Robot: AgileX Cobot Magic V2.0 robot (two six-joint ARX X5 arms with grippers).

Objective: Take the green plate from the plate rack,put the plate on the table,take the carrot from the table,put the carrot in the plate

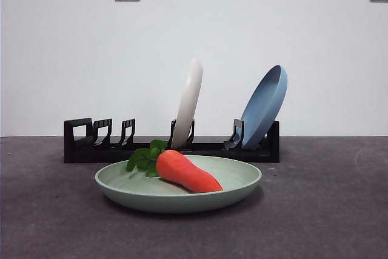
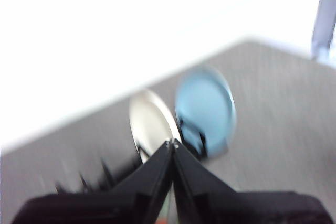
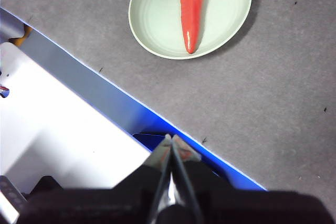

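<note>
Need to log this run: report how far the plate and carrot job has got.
Done, it seems: the green plate lies flat on the table in front of the rack, and the carrot lies in it. In hand: nothing; the left pincer and right pincer are shut and away from it. Left: nothing.

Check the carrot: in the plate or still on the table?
In the plate. The carrot lies flat inside the green plate, leaves toward the plate rack; the right wrist view shows it wholly within the rim.

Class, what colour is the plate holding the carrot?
Pale mint green plate, clearest in the right wrist view.
</note>
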